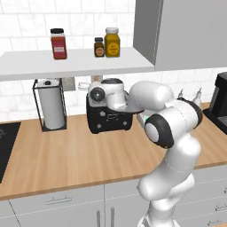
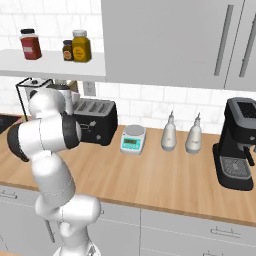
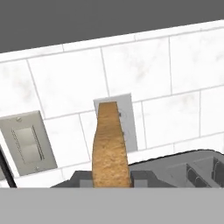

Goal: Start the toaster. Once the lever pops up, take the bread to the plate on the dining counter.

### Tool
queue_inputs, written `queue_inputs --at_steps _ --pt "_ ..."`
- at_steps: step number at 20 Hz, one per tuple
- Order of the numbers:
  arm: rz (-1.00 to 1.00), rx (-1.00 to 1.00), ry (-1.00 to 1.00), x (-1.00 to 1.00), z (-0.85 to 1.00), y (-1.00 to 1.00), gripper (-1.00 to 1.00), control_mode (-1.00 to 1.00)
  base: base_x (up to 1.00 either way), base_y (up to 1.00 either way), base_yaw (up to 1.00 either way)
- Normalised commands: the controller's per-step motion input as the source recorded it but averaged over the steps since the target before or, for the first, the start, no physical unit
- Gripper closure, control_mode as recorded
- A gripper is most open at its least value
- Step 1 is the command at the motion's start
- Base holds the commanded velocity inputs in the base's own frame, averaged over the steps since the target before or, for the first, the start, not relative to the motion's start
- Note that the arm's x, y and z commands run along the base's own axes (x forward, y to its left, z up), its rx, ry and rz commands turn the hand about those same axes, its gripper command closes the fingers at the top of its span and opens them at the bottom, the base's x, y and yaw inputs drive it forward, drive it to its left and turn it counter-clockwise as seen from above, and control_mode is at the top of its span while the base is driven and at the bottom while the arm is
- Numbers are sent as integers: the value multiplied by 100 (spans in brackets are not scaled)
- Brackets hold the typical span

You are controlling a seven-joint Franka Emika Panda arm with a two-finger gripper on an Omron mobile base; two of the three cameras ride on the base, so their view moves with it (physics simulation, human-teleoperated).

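**Q:** What is your hand doing, starting nearest to you?

**A:** My gripper (image 3: 112, 179) has its two dark tips pressed against either side of the bread (image 3: 110, 146), so I am clamped on the slice. It stands on edge between them, golden-brown and pointing away from me. Just beyond and to the right lies the toaster (image 3: 192, 168), its slotted dark grey top open. Behind it is the tiled wall with a pale outlet plate (image 3: 127, 120) and a switch plate (image 3: 27, 145).

**Q:** Which step is this?

**A:** I judge the toasting done and the carry in hand: the bread is clear of the slots. The plate and dining counter lie elsewhere, so next I must lift back from the wall and turn away with the base.

**Q:** What room do you have?

**A:** In the left base view my arm hangs over the toaster (image 1: 108, 117), under the shelf (image 1: 75, 62) edge with its jars. A towel holder (image 1: 49, 104) stands to the left. Toward me the worktop (image 1: 88, 159) is bare, so pulling back looks safest. In the right base view a scale (image 2: 133, 138) sits just beside the toaster (image 2: 97, 120).
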Motion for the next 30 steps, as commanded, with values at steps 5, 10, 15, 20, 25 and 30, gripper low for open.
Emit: queue_inputs --at_steps 5,10,15,20,25,30 --pt "0 5 3 -99 26 0 100 -100 0 0 0" --pt "0 5 7 -100 53 0 100 -100 0 0 0" --pt "0 5 19 -100 83 0 100 -100 0 0 0" --pt "0 0 28 -97 86 -13 100 -100 0 0 0" --pt "0 0 34 -79 93 -26 100 -100 0 0 0" --pt "0 -2 23 -79 77 -39 100 -100 0 0 0"
